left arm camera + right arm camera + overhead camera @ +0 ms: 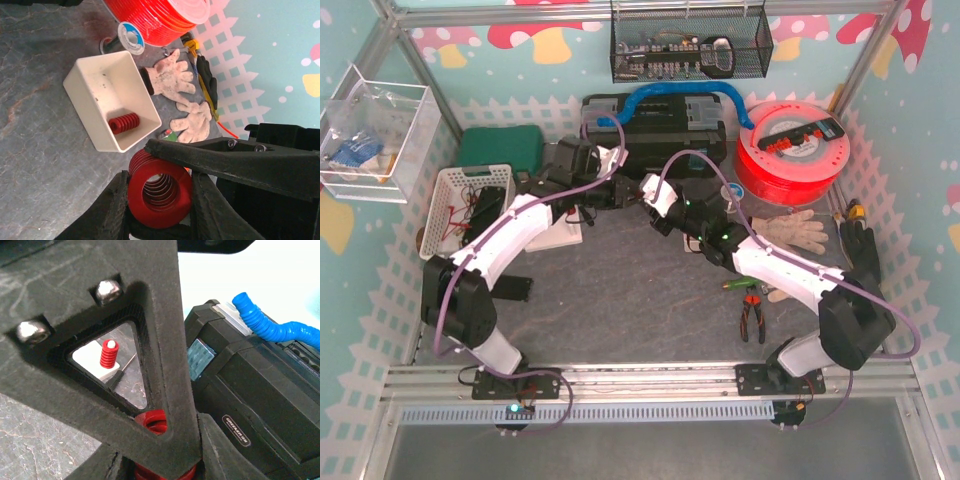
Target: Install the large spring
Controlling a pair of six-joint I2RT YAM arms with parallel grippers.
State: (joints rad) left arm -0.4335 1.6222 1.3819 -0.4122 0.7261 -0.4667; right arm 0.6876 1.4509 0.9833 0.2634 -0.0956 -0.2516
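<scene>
- the left gripper point(160, 176) pinches the large spring point(135, 192) between its two fingers, open end toward the camera.
- the right gripper point(160, 460) is pressed together on this same spring.
- near them a white tray point(90, 75) holds a short red spring point(124, 123).

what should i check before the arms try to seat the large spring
1. Left gripper shut on the large spring: ok.
2. Right gripper shut on the large spring too: ok, as far as it shows.
3. Spring bore open, nothing inside: ok.
4. Spring lined up with its seat: not yet, it is held in the air away from the white board.
5. Short spring lying in the white bin, not in the way: ok.
</scene>
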